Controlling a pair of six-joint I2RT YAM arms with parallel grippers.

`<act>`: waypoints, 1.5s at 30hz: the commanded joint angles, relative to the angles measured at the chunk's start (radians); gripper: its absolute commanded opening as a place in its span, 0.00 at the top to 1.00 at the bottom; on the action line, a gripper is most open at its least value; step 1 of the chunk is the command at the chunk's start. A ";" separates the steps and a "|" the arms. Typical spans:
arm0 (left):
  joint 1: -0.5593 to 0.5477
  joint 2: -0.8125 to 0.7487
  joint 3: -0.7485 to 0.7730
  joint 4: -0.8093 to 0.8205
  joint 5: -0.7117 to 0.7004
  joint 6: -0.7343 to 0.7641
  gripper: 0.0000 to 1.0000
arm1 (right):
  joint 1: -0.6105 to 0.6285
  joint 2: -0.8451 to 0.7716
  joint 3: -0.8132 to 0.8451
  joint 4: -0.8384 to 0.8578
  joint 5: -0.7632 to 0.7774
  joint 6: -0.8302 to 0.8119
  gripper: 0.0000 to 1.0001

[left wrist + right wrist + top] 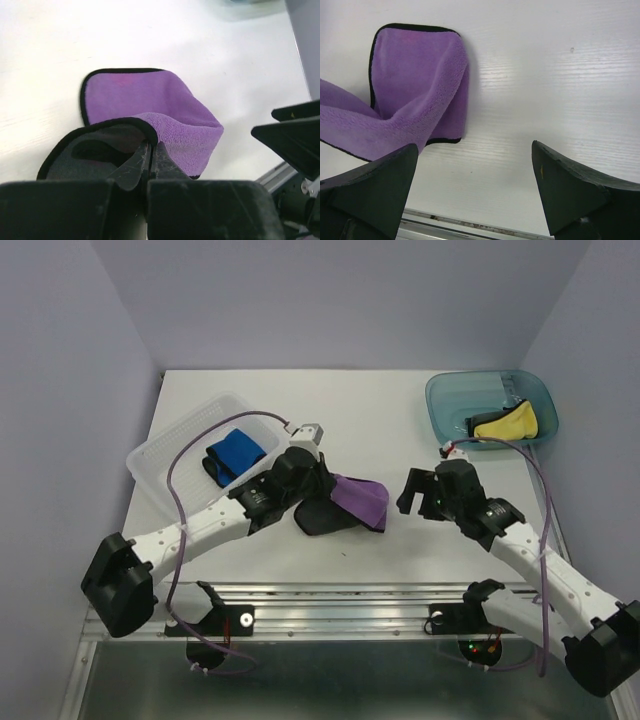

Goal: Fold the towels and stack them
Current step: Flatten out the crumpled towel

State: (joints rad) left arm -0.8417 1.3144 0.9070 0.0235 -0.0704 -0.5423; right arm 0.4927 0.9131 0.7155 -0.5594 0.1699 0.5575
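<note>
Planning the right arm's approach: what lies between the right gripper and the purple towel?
Only bare white table lies between the right gripper and the purple towel, clearest in the top view.

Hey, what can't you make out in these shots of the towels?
- Top view: where the left gripper grips the purple towel, hidden under its own wrist.
- Right wrist view: the purple towel's left part, cut off by the frame edge.
- Top view: whether the yellow towel in the teal tub is folded, too small.
</note>
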 commanded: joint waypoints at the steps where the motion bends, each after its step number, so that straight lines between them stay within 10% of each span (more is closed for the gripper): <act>1: 0.016 -0.066 -0.068 -0.129 -0.201 -0.140 1.00 | 0.003 0.030 -0.022 0.137 -0.105 -0.036 0.00; 7: 0.032 -0.161 -0.132 -0.325 -0.385 -0.280 1.00 | 0.003 0.157 0.001 0.217 -0.211 -0.059 0.00; 24: 0.066 -0.227 -0.241 -0.241 -0.286 -0.300 1.00 | 0.050 0.506 0.042 0.365 -0.245 -0.038 0.11; 30: 0.066 -0.245 -0.253 -0.218 -0.267 -0.298 1.00 | 0.073 0.587 0.058 0.369 -0.190 0.008 0.45; 36: 0.070 -0.230 -0.238 -0.191 -0.255 -0.275 1.00 | 0.075 0.554 0.053 0.412 -0.190 0.045 0.99; 45: 0.220 -0.083 0.049 -0.080 -0.172 -0.095 1.00 | 0.043 0.559 0.369 0.208 0.046 -0.027 0.99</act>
State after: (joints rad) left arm -0.6910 1.1782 0.7578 -0.1680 -0.2771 -0.7612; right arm 0.5568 1.4803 0.8875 -0.3042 0.0830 0.5728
